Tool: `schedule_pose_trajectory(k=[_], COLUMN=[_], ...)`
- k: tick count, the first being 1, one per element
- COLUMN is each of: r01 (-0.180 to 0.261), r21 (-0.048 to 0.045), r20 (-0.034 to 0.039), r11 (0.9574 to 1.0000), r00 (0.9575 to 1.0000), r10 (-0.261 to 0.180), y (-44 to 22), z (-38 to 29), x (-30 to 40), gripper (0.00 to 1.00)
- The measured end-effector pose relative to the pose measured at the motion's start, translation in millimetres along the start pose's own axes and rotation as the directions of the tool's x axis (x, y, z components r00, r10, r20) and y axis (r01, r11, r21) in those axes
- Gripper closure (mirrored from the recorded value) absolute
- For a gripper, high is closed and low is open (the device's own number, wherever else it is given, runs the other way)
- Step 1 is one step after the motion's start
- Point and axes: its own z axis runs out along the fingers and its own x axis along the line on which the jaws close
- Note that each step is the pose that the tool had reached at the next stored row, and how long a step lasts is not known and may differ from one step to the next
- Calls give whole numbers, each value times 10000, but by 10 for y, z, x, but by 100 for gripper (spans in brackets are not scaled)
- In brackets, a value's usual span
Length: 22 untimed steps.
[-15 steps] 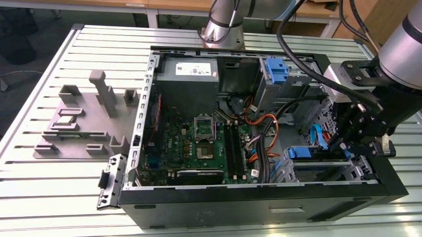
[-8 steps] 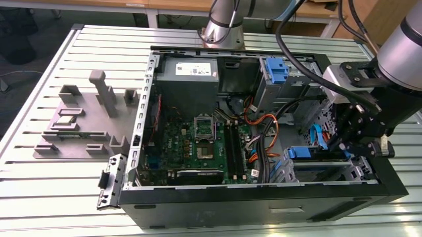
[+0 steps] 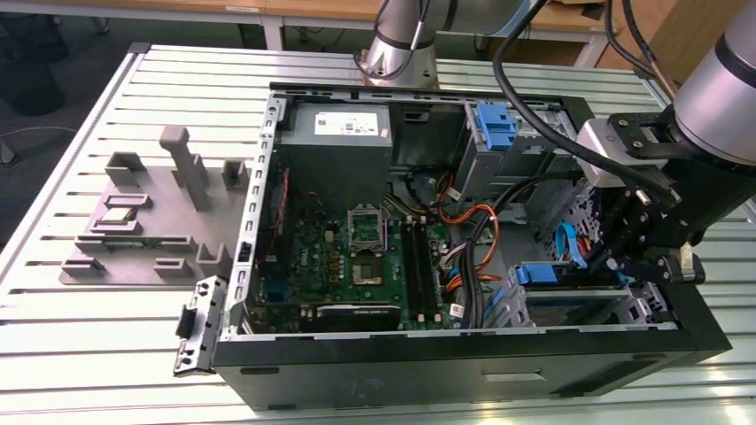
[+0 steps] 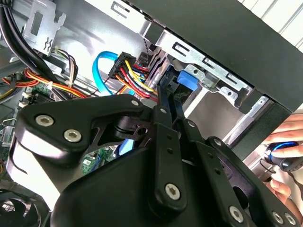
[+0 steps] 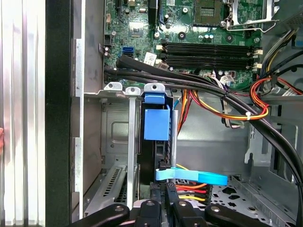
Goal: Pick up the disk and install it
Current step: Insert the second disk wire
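One side of the black computer case (image 3: 473, 354) is off, and it lies open-face-up on the slotted metal table (image 3: 119, 336), with bare table all round its rim. On the exterior view's left a grey fixture tray (image 3: 142, 221) sits well apart from the case. Inside, the motherboard (image 3: 354, 257) fills the middle and the grey power supply box (image 3: 336, 146) sits at the far end.

Room is tight in the drive corner on the exterior view's right. In the first wrist view the disk (image 5: 156, 124) stands on edge in a narrow slot of the drive cage (image 5: 118, 132), with sheet-metal walls close on both sides and its blue bracket just beside the cage's upper lip. A thick black cable bundle (image 5: 189, 82) crosses just past that lip, and orange, red and yellow wires hang beside the slot. A flat blue cable (image 5: 194, 177) lies across the near end of the disk, close to the fingertips.

The hand (image 5: 168, 189) reaches down into this corner from the arm above the case wall. Its two slim fingers (image 4: 163, 113) are drawn nearly together, at the near end of the disk (image 4: 185, 79), with connectors and wires close by.

Outside the case wall, a person's fingers (image 4: 284, 127) rest on a small device lit blue.
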Motion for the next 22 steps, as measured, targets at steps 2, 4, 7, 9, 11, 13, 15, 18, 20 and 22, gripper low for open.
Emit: schedule_pose_trajectory(k=[2,4,7,9,11,13,15,18,20,22], r01=[0,0,0,0,-1,-1,-1,-1,-1,-1], r21=[0,-1,0,0,-1,0,1,0,0,0], r20=[3,6,13,13,31,23,30,28,28,28], r11=[10000,10000,10000,10000,10000,10000,10000,10000,10000,10000], r00=[10000,10000,10000,10000,10000,10000,10000,10000,10000,10000], r10=[0,0,0,0,1,1,1,1,1,1], y=[1,1,1,1,2,2,0,-4,-7,-11], z=[14,17,22,22,31,27,-4,-77,-138,-200], x=[0,0,1,0,0,1,0,-1,-2,-3], gripper=[84,84,84,84,82,76,76,76,76,76])
